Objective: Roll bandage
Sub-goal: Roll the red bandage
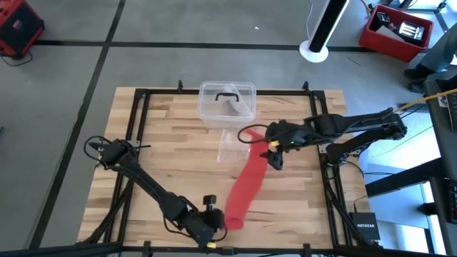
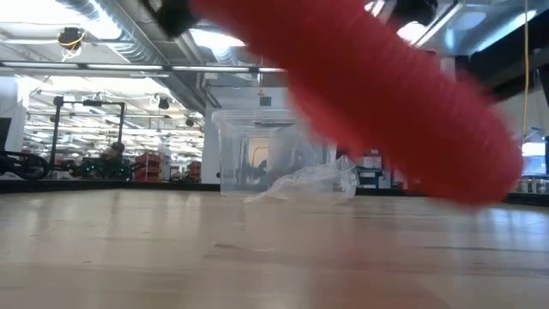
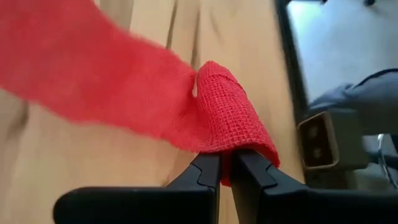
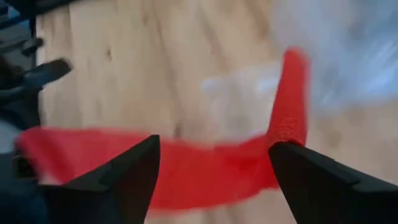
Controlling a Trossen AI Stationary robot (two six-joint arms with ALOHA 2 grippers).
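The red bandage [image 1: 246, 185] runs as a long strip from the table's middle to its near edge. At the near end my left gripper [image 1: 218, 221] is shut on it. In the low view the bandage [image 2: 386, 86] crosses the picture above the tabletop. My right gripper [image 1: 273, 155] stands open over the strip's far end. In the right wrist view the bandage [image 4: 186, 168] passes between and below its spread fingers, and one stretch rises beside one finger. My left gripper pinches the bandage's near end between its two fingers, where the cloth folds over the fingertips [image 3: 233, 134]. From the fold the strip leads away over the wood. My right gripper stands beside the rising stretch [image 4: 291, 106]; whether its finger [image 4: 311, 180] touches it I cannot tell.
A clear plastic box [image 1: 227, 100] with a black handle stands at the table's far middle, with a crumpled clear bag [image 1: 232, 146] in front of it. Black frame rails [image 1: 136, 128] run along the table's sides. Bare wood lies to the left of the strip.
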